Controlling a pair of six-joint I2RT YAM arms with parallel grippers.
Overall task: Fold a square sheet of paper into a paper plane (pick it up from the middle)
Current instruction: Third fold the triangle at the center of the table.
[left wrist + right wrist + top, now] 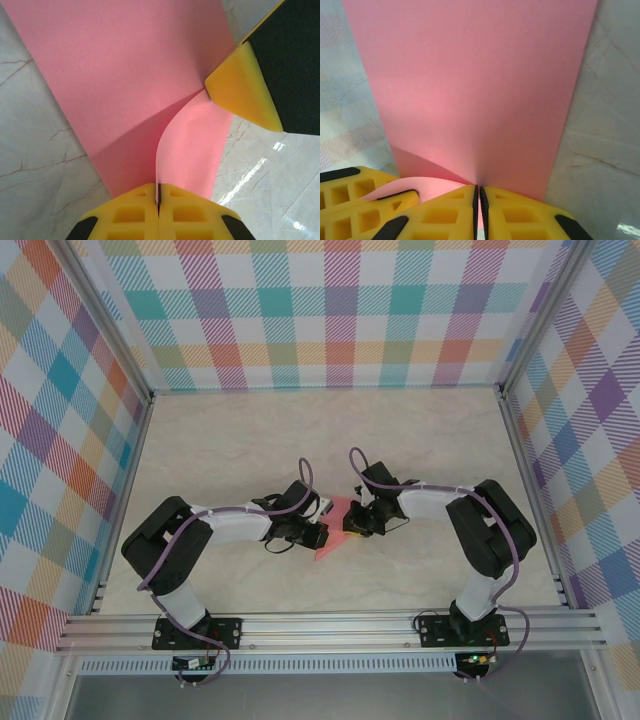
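The salmon-pink square sheet of paper (328, 548) is between both grippers over the middle of the table. My left gripper (159, 201) is shut on a raised, curling fold of the sheet (125, 75). My right gripper (479, 202), slightly open, meets the paper (470, 90) from the opposite side, the sheet spreading away from its jaws. The right gripper's yellow fingertip (242, 92) touches the fold in the left wrist view. The left gripper's yellow fingers (360, 200) show at the lower left of the right wrist view. From above, the left gripper (320, 533) and right gripper (351, 523) nearly meet.
The pale marble table (250, 440) is enclosed by plaid walls (330, 310) at the back and on both sides. An aluminium rail (330, 625) with both arm bases runs along the near edge.
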